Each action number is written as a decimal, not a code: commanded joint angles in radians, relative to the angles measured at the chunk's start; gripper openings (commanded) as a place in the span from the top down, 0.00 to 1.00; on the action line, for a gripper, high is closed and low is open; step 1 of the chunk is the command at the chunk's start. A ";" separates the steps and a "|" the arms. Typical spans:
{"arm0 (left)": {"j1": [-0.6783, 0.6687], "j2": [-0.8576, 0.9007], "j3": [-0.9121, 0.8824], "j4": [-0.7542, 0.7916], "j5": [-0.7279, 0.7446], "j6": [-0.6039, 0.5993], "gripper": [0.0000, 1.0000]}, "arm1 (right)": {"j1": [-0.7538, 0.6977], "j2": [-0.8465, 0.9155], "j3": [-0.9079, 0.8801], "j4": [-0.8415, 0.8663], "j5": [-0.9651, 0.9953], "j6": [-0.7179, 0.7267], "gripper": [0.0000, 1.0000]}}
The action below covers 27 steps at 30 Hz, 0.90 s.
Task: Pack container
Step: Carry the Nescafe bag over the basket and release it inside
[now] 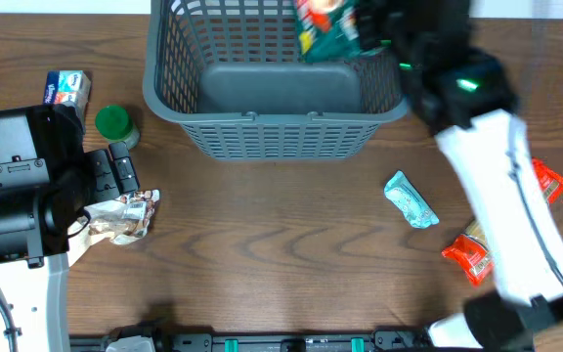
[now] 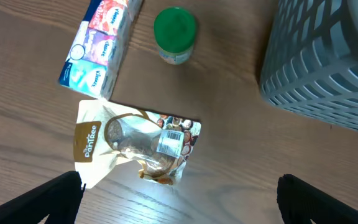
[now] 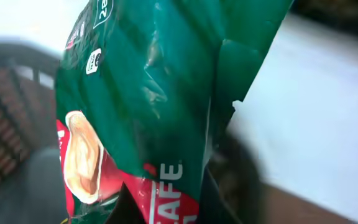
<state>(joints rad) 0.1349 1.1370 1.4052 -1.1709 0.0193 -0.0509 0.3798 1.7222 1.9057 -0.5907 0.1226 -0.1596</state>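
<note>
Overhead, the container [image 1: 272, 137] stands at the far middle of the table [image 1: 281, 264], and only its grey base shows inside. The right gripper [image 1: 365, 34] hangs over its far right corner, clamped on a green packet [image 1: 328, 27] that dangles above the basket's inside. In the left wrist view, the left gripper [image 2: 179, 180] is spread wide over a beige packet [image 2: 135, 146] lying flat on the wood, with the container apart from it, ahead and to its right.

Overhead is looking straight down on the bench [image 1: 291, 225]; left wrist, nearer, is sharing the container [image 2: 316, 68] corner; right wrist is crowding a green packet [image 3: 166, 93].
</note>
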 commanded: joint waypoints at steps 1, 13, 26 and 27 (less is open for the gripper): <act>0.004 0.001 0.022 -0.002 -0.005 0.013 0.01 | -0.002 0.055 0.039 0.013 -0.002 0.076 0.99; 0.004 0.001 0.022 -0.002 -0.005 0.013 0.02 | -0.006 0.245 0.039 -0.121 -0.071 0.149 0.99; 0.004 0.001 0.022 -0.003 -0.005 0.013 0.01 | -0.008 0.254 0.037 -0.217 -0.072 0.131 0.01; 0.004 0.001 0.022 -0.003 -0.005 0.013 0.01 | -0.008 0.247 0.037 -0.220 -0.072 0.122 0.01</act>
<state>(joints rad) 0.1349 1.1370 1.4052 -1.1709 0.0193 -0.0483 0.3824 2.0094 1.9182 -0.8009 0.0544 -0.0296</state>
